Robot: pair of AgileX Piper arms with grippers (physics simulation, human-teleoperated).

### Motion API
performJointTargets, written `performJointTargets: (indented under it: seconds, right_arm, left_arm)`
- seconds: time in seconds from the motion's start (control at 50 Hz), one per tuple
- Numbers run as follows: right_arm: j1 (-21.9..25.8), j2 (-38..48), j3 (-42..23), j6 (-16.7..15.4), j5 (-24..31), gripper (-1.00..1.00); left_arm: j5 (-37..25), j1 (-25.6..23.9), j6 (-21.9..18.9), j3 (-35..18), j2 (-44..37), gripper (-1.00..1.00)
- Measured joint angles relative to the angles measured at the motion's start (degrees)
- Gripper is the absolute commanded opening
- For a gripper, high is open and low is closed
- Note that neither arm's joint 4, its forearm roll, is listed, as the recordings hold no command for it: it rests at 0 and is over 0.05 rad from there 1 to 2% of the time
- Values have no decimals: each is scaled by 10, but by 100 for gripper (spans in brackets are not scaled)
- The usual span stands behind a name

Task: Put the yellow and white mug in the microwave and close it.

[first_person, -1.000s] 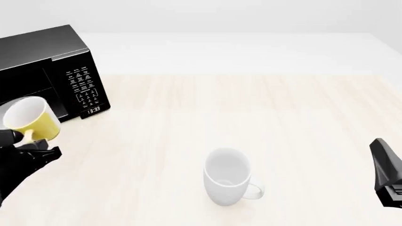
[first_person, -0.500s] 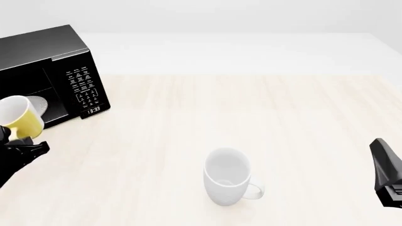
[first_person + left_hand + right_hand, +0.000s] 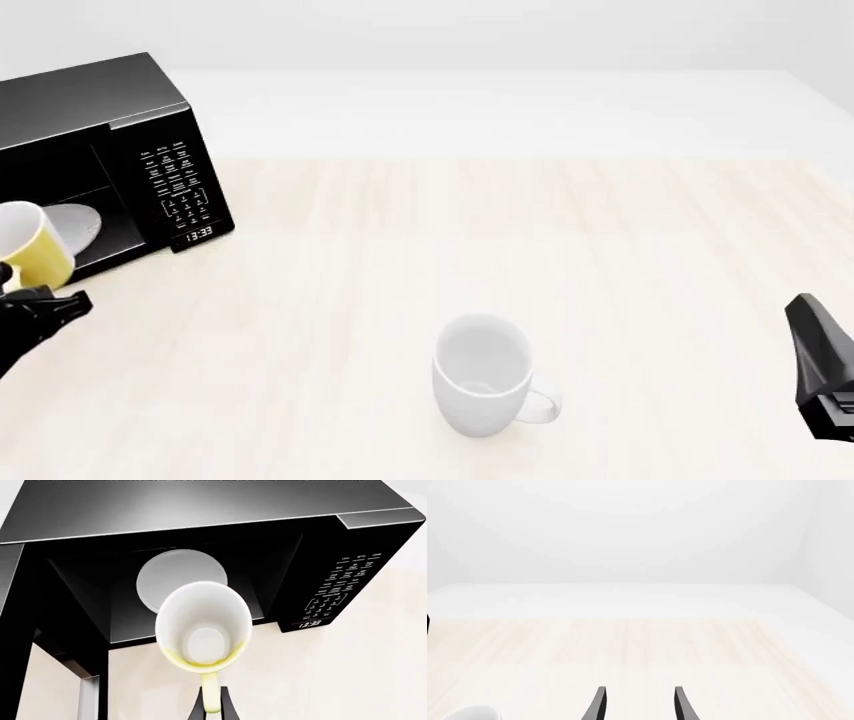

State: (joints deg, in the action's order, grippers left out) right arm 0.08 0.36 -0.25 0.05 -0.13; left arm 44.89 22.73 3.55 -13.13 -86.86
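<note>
Yellow and white mug (image 3: 203, 627) held by handle in left gripper (image 3: 212, 707), fingers clamped on yellow handle; mug body sits beyond fingertips, white mouth tipped toward wrist camera. Mug hangs in air just in front of open microwave (image 3: 120, 130) cavity, not inside; white turntable plate (image 3: 175, 569) beyond it. Keypad panel (image 3: 337, 587) beside cavity. Front view: mug at far left table (image 3: 534, 220) edge. Right gripper (image 3: 637, 705) parted, holding nothing, at right, well apart. All-white mug (image 3: 483, 375) upright mid-table.
</note>
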Motion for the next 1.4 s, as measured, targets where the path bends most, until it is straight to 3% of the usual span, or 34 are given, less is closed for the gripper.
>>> performJointTargets:
  seconds: [1.4]
  right_arm:
    - [0,0,0,0,0,100]
  left_arm:
    - [2,12,6,-110,-109,-100]
